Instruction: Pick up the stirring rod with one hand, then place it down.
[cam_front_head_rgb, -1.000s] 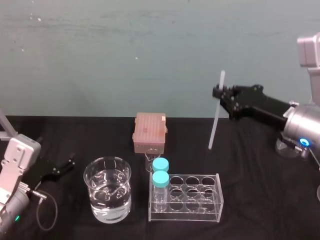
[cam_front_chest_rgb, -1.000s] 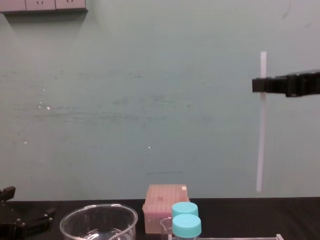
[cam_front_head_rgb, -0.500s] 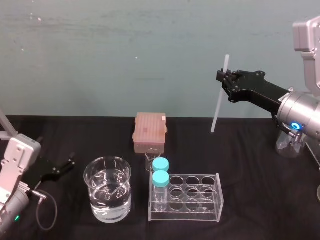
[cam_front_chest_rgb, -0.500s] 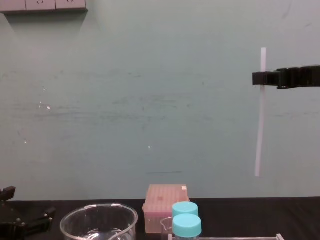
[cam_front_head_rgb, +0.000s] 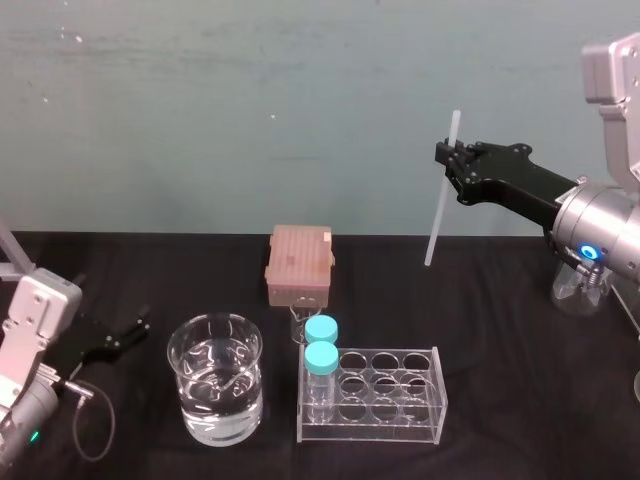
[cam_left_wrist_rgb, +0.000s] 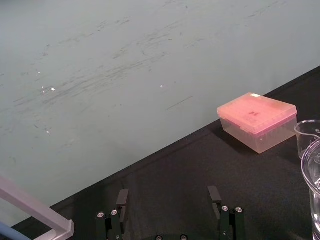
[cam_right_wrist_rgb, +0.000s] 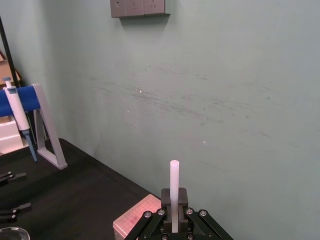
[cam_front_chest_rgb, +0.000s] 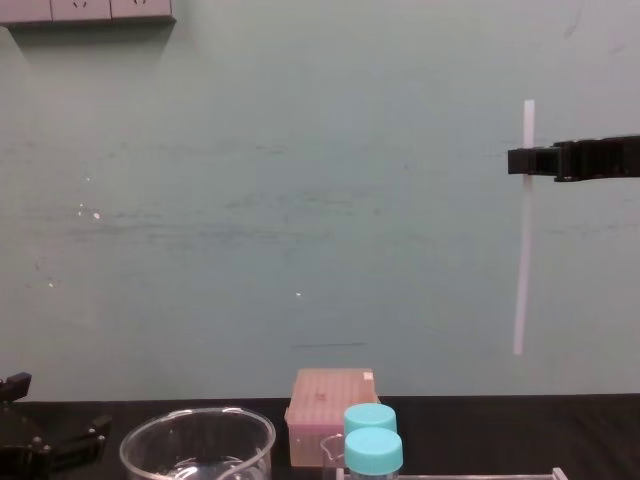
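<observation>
Translucent white stirring rod (cam_front_head_rgb: 438, 215), likely light, stiff, slick and brittle, hanging near-upright above the counter (cam_front_head_rgb: 500, 330) at 2 o'clock, right gripper (cam_front_head_rgb: 452, 162) jaws clenched on its upper part, a fair hold; left gripper (cam_front_head_rgb: 132, 334) parked at 8 o'clock, jaws released.

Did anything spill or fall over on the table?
Nothing stands out. The water glass stands upright, both vials sit in the rack, and the right end effector holds the stirring rod nearly upright above the table.
</observation>
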